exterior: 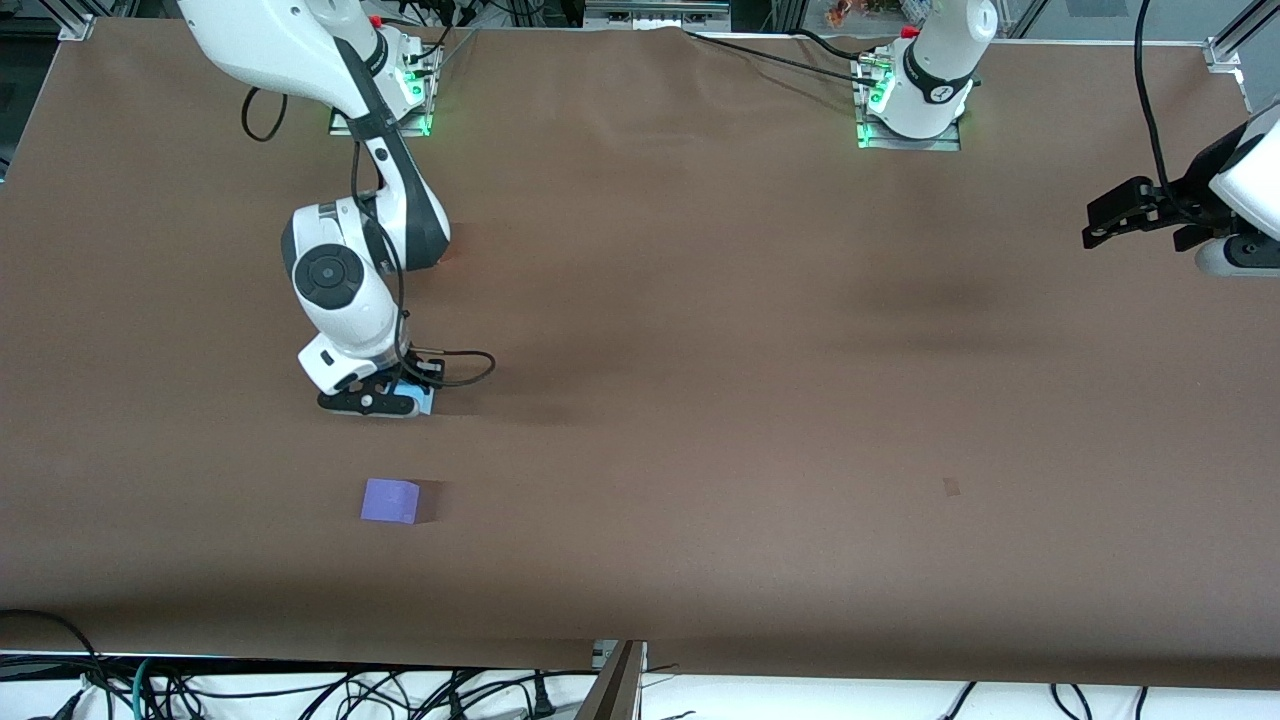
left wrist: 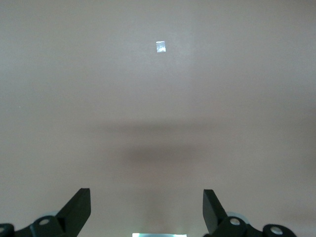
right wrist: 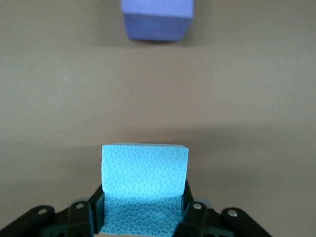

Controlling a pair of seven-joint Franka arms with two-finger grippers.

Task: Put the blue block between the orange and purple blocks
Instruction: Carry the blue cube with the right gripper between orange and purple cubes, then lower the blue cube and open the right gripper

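My right gripper is shut on the light blue block and holds it low at the table, toward the right arm's end. In the right wrist view the blue block fills the gap between the fingers. The purple block lies on the table nearer to the front camera than the blue block, with a gap between them; it also shows in the right wrist view. The orange block is hidden or out of view. My left gripper waits open and empty in the air at the left arm's end; its fingers stand wide apart.
The brown table cloth covers the whole table. A small pale patch lies on it toward the left arm's end and shows in the left wrist view. Cables hang from the right wrist.
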